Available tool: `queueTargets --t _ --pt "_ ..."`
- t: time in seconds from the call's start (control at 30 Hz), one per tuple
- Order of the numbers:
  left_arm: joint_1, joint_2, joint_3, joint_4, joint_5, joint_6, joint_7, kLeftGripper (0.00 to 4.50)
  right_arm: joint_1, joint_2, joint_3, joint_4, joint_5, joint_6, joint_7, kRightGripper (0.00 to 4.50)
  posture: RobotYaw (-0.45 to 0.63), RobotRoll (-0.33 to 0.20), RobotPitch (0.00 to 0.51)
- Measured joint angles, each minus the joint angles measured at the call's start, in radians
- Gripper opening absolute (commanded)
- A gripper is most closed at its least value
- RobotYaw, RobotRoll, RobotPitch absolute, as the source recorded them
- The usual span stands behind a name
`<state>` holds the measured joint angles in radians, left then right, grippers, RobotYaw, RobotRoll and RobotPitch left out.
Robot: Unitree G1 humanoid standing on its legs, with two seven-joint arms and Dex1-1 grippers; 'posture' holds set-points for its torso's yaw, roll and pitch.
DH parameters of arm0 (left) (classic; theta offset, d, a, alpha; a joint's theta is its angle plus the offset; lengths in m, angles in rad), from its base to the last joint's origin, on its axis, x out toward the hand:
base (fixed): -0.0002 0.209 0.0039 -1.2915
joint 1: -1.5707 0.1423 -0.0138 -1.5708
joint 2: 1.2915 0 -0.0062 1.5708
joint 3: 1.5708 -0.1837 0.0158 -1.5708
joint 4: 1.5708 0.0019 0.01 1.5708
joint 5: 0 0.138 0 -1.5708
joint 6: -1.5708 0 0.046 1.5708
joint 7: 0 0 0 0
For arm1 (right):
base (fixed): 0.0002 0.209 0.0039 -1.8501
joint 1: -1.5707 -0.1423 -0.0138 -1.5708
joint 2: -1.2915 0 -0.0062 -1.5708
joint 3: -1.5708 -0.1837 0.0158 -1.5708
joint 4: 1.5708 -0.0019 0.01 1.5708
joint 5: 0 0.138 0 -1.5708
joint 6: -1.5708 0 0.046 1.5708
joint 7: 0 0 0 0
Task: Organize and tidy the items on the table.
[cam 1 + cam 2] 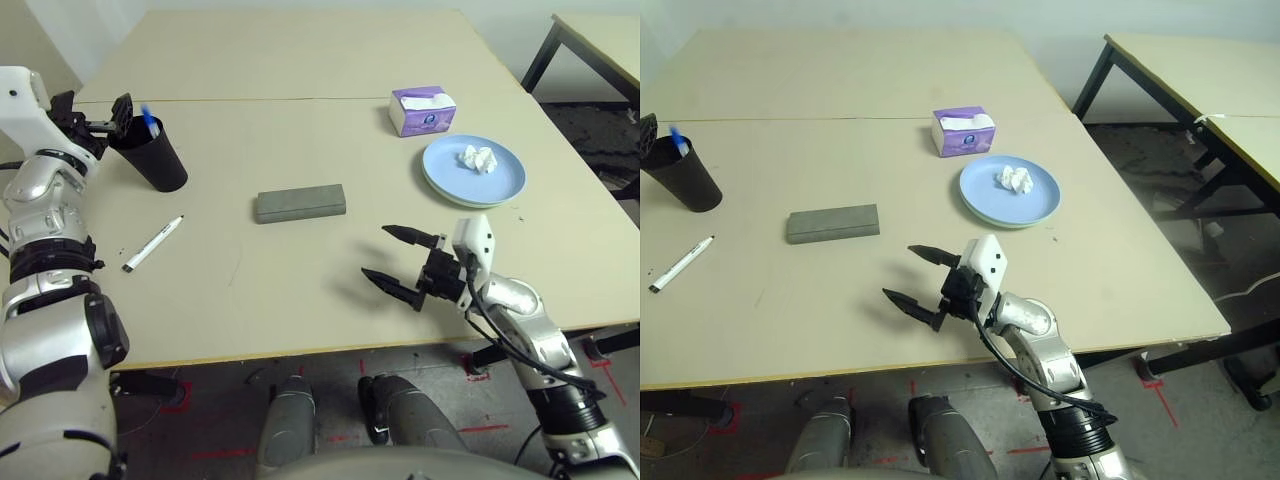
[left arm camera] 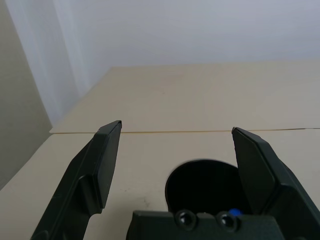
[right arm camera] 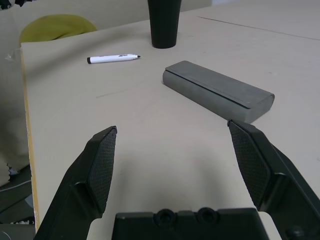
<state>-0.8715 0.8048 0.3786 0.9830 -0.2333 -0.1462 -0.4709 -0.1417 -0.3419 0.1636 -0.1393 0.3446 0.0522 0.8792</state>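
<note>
The left gripper (image 1: 105, 118) hangs over the black cup (image 1: 155, 155) and the right gripper (image 1: 395, 258) over the worktop (image 1: 300, 60), both with fingers apart.

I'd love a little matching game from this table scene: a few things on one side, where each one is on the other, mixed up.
Things:
1. blue-capped pen
2. black-capped pen
3. tissue wad
4. glasses case

Places:
A. on the blue plate
B. lying flat mid-table, alone
C. standing in the black cup
D. lying on the table in front of the cup

Pairs: 1-C, 2-D, 3-A, 4-B
</note>
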Motion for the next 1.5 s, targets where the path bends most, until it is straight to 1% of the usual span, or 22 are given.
queueTargets --t 0.13,0.2,0.27,0.37,0.57,0.6,0.63,0.7,0.83,0.97,1.03,1.17,1.37,1.5 --pt "0.002 0.005 0.002 -0.002 -0.006 0.003 -0.007 4.47 -0.002 0.006 0.001 0.000 0.000 0.000 0.000 4.50 -0.03 0.000 0.160" --pt "0.009 0.023 0.006 -0.008 -0.018 0.019 -0.033 4.47 -0.003 0.006 0.001 0.001 0.000 0.000 0.000 4.50 -0.03 0.000 0.162" --pt "0.033 0.053 0.014 -0.038 -0.041 0.057 -0.091 4.47 -0.004 0.001 -0.001 0.003 0.001 -0.001 0.004 4.50 -0.03 0.000 0.164" --pt "0.105 0.129 0.018 -0.103 -0.076 0.142 -0.222 4.47 -0.007 -0.022 -0.006 0.014 0.001 -0.018 0.028 4.50 -0.02 0.000 0.163" --pt "0.324 0.305 0.039 -0.304 -0.161 0.404 -0.490 4.47 -0.018 -0.035 -0.005 0.055 0.014 -0.101 0.136 4.50 0.01 0.000 0.162" --pt "0.380 0.350 0.039 -0.349 -0.169 0.463 -0.532 4.47 -0.025 -0.035 0.005 0.067 0.014 -0.122 0.164 4.50 0.02 0.000 0.162" --pt "0.411 0.375 0.041 -0.375 -0.171 0.502 -0.558 4.47 -0.028 -0.035 0.010 0.075 0.014 -0.137 0.184 4.50 0.02 0.000 0.162" --pt "0.519 0.439 0.045 -0.458 -0.174 0.594 -0.618 4.47 -0.041 -0.034 0.027 0.097 0.013 -0.171 0.229 4.50 0.03 0.000 0.163" --pt "0.723 0.509 0.051 -0.594 -0.164 0.716 -0.698 4.47 -0.068 -0.018 0.049 0.139 0.011 -0.200 0.265 4.50 0.04 0.000 0.164" --pt "0.832 0.513 0.040 -0.686 -0.140 0.784 -0.703 4.47 -0.084 -0.008 0.054 0.151 0.011 -0.204 0.266 4.50 0.03 0.000 0.166" --pt "0.834 0.506 0.015 -0.701 -0.119 0.799 -0.677 4.47 -0.084 -0.007 0.054 0.152 0.010 -0.204 0.265 4.50 0.02 0.000 0.165" --pt "0.770 0.448 -0.053 -0.701 -0.082 0.797 -0.610 4.47 -0.077 -0.008 0.056 0.145 0.009 -0.203 0.261 4.50 -0.01 0.000 0.165" --pt "0.594 0.314 -0.159 -0.623 -0.012 0.743 -0.503 4.47 -0.047 -0.023 0.060 0.108 0.007 -0.188 0.238 4.50 -0.03 0.000 0.165" --pt "0.532 0.250 -0.202 -0.573 0.015 0.707 -0.468 4.47 -0.040 -0.029 0.059 0.092 0.006 -0.177 0.220 4.50 -0.04 0.000 0.163"
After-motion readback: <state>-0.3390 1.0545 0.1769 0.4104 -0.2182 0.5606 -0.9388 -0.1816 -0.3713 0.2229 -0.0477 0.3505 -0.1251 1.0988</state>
